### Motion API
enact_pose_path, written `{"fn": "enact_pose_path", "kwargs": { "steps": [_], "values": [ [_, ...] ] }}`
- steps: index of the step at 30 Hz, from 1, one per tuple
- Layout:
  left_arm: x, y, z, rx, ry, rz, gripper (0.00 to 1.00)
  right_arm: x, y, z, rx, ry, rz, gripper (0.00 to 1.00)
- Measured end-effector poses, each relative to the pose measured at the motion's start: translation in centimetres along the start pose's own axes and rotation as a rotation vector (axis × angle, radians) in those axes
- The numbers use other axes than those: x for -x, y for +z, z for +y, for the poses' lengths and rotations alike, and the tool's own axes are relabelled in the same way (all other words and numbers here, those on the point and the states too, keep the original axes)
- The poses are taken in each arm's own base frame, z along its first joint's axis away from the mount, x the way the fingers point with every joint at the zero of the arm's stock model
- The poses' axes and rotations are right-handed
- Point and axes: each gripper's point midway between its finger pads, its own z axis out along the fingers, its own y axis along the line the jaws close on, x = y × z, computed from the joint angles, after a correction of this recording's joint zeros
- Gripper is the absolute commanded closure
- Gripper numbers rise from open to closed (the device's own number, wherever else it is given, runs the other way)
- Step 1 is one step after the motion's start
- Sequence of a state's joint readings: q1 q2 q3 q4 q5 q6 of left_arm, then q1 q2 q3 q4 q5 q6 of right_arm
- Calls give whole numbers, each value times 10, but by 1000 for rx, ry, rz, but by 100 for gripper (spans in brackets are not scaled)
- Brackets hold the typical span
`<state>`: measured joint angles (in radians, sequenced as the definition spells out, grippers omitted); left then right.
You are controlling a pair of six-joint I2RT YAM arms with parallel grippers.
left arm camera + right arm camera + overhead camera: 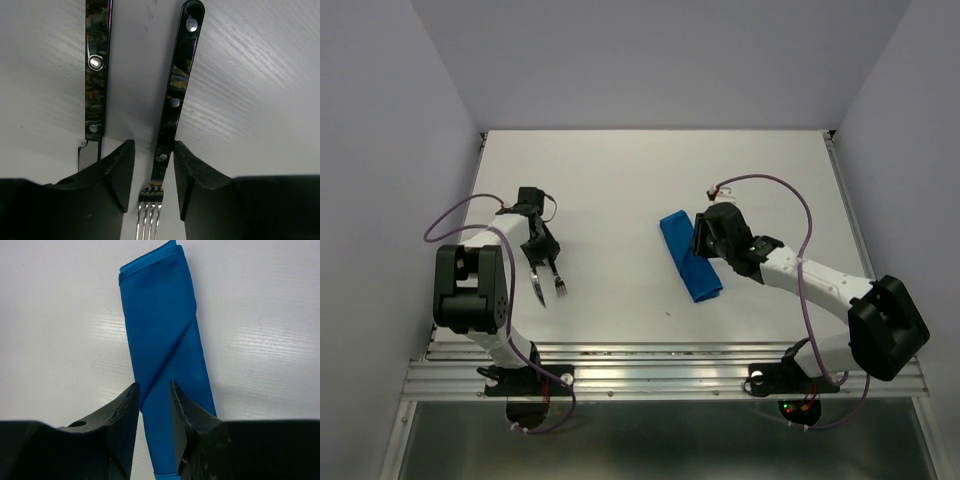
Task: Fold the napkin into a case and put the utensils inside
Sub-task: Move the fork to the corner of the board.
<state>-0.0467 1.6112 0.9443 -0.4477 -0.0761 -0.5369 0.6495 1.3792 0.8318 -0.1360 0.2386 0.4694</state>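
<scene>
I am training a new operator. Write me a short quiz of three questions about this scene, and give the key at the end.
1. True or false: the knife and the fork lie side by side on the table, outside the folded napkin.
2. Which thing lies between the fingers of the left hand? A. knife B. fork C. napkin
3. Fill in: the right hand is over the blue ____.
Key: 1 true; 2 B; 3 napkin.
</scene>
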Motion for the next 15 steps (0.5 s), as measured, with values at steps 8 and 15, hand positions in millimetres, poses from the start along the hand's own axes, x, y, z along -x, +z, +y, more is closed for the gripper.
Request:
{"fn": "enact_pose_path", "kwargs": {
  "steps": [8, 15],
  "values": [
    [-9, 6, -23, -26, 4, -5, 73, 13, -14, 3, 22, 10, -38, 60],
    [-46, -2, -88, -155, 32, 8, 73, 9, -15, 2, 21, 3, -21, 60]
  ]
}}
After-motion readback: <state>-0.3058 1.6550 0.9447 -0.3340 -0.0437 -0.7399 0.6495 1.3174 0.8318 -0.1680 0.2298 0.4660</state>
